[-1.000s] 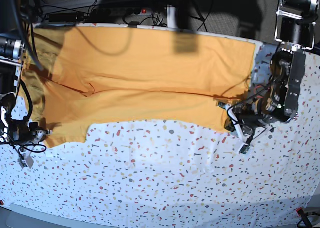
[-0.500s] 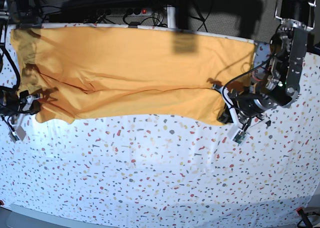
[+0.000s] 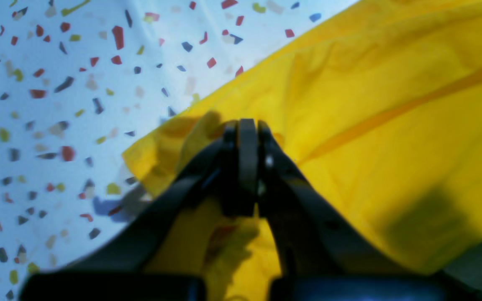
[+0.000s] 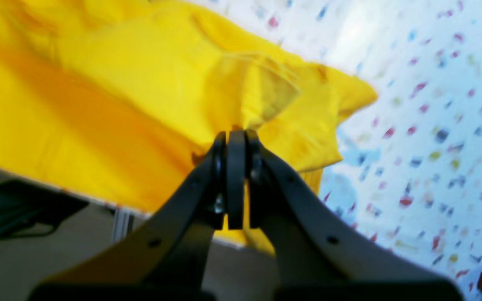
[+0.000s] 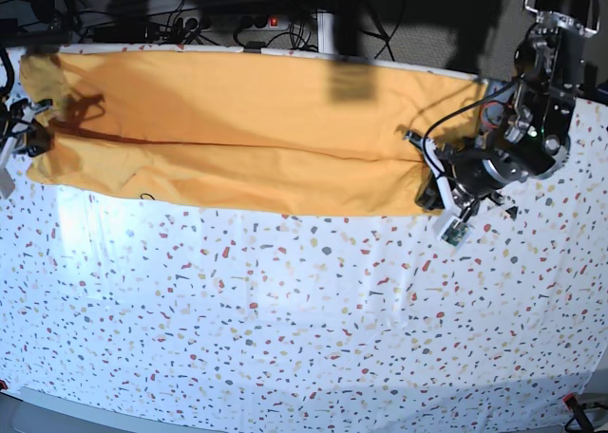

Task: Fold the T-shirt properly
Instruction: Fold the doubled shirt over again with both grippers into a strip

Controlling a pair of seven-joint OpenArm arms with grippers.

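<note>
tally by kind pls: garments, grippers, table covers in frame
Garments: 1, the T-shirt, orange-yellow, stretched across the far side of the table cover.
Grippers: 2, the left gripper and the right gripper, each shut on an edge of the T-shirt.
Table covers: 1, the white speckled table cover.
Total: 4

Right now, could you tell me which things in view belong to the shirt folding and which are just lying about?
Part of the job:
T-shirt
left gripper, jaws shut on the T-shirt
right gripper, jaws shut on the T-shirt

Just there:
speckled table cover
power strip and cables behind the table
</note>
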